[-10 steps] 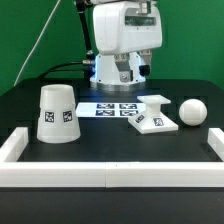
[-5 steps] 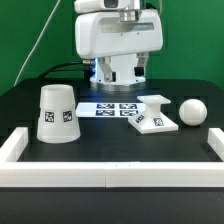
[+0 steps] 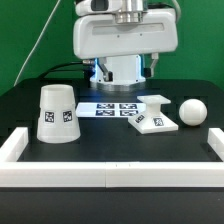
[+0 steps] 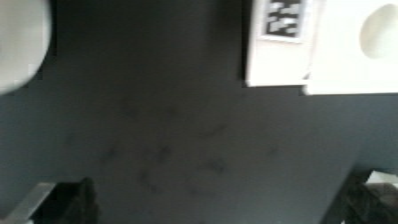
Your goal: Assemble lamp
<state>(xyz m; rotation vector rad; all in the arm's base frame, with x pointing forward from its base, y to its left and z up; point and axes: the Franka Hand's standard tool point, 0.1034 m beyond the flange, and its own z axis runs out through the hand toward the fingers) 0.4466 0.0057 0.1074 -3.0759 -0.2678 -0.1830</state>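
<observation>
The cone shade (image 3: 57,113) stands on the table at the exterior view's left. The blocky base (image 3: 155,113) lies at the right, with the ball-headed bulb (image 3: 192,111) just right of it. My gripper (image 3: 125,76) hangs above the table behind these parts and touches none of them. In the wrist view its fingers (image 4: 61,200) stand wide apart with only bare dark table between them, so the gripper (image 4: 217,205) is open and empty. A white tagged part, likely the base (image 4: 294,55), shows there. A curved white part (image 4: 16,45) shows at the opposite edge; I cannot tell which it is.
The marker board (image 3: 110,108) lies flat between the shade and the base. A long white rail border (image 3: 110,175) runs along the front and up both sides. A green backdrop and cables are behind the arm.
The gripper head has turned and shifted at about the same height, looking wider in the exterior view. The shade, base and bulb have not moved.
</observation>
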